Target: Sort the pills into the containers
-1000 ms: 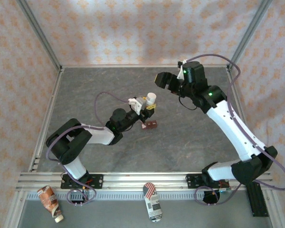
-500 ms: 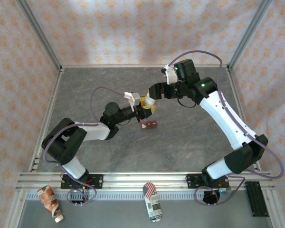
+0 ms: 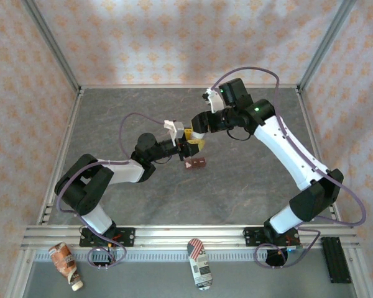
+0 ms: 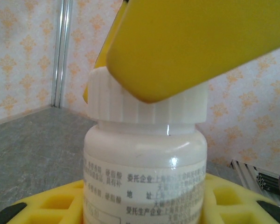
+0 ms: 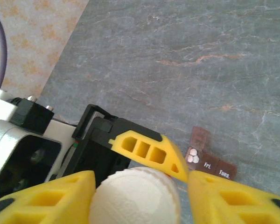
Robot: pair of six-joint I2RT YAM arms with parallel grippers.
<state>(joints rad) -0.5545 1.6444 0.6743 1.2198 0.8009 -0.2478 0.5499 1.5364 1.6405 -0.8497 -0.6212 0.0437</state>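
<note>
While my left gripper [image 3: 188, 144] clamps the bottle [image 4: 144, 177] upright, my right gripper [image 3: 197, 128] straddles its cap [image 5: 136, 192]; whether it is biting, I cannot tell. The containers [image 3: 196, 164] lie on the table just beside them. I judge uncapping is in hand: next, a firm grip and a twist.

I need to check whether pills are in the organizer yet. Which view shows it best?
Right wrist: the pill organizer lies close, one lid open with white pills inside, labels Fri. and Tues. legible. In the top external view the organizer is a tiny dark strip.
</note>
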